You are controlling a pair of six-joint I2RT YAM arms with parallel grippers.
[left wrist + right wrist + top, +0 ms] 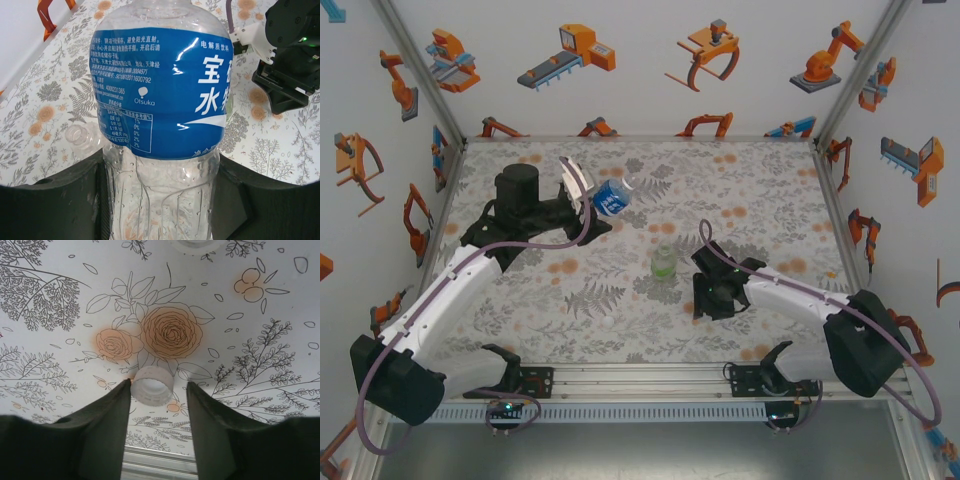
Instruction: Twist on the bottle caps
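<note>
As the top camera sees it, the left gripper sits mid-table, left of centre, clamped on the blue-label bottle. The bottle is tilted, with its neck toward the back right. The green bottle stands upright near the centre of the table, just beside the right gripper. That gripper is down low over the floral surface. Its jaw gap can't be read from this angle.

Left wrist: the blue-label bottle is dead centre with its label facing the lens. The left gripper pinches the clear body below the label, with a black finger tight against each side. The right gripper is at upper right, well apart from the bottle. A small clear round thing lies on the table left of the bottle. Can't tell what it is.

Right wrist: a white cap sits between the fingers of the right gripper. The finger on the picture's left touches the cap's side. The other finger stands off it with a visible gap, so the jaws are spread around the cap and not pinching it. The cap rests on the table.
</note>
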